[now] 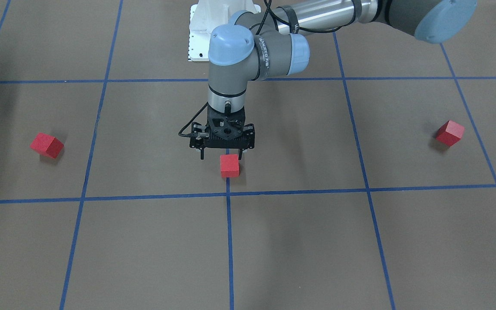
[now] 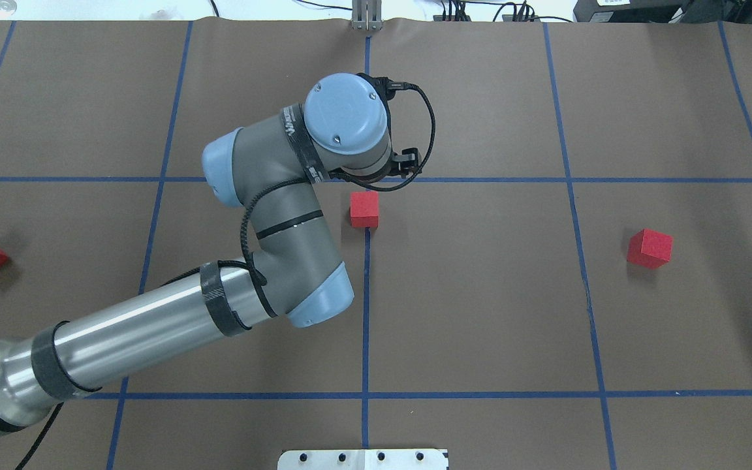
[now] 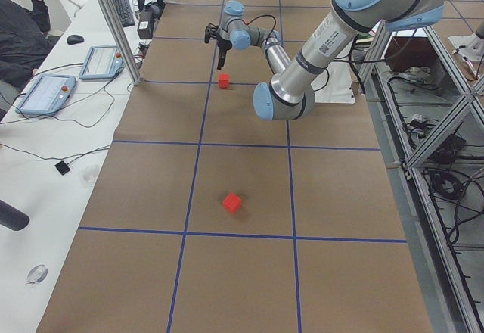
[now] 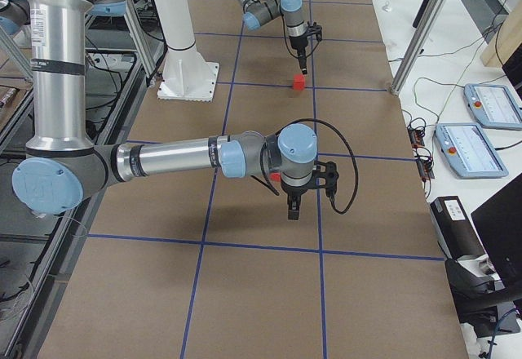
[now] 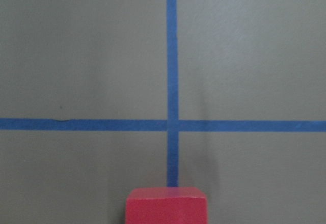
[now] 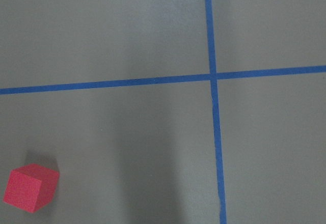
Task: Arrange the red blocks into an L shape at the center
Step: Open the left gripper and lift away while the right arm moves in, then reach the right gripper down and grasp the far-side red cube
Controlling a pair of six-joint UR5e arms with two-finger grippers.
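Posture of left arm (image 2: 154, 313): the silver forearm runs diagonally out from the robot's left side. The wrist joints fold back on themselves and the tool points down at the floor at a slight tilt. Left gripper (image 1: 221, 156) hangs just over the middle red block (image 1: 229, 166). Its fingers (image 1: 203, 154) are spread wider than the block, with nothing between them and no contact visible. The left wrist camera puts that block at the bottom edge of its picture, centred.

Middle red block sits squarely on one of the blue tape lines (image 1: 229, 224). It is on the robot's side of the crossing and close to it, so within the center (image 1: 252, 181). The other two lie well apart from it, each turned against the grid. Left-hand red block (image 1: 450, 133) and right-hand red block (image 1: 46, 145) are out on opposite flanks.

Right arm (image 4: 163, 159), seen in the right side view only: upper arm vertical, elbow low, forearm about level over the table, tool pointing down. Right gripper (image 4: 293, 210) is near the right-hand red block, which is mostly hidden behind the wrist. Whether its fingers are spread or closed: cannot tell.
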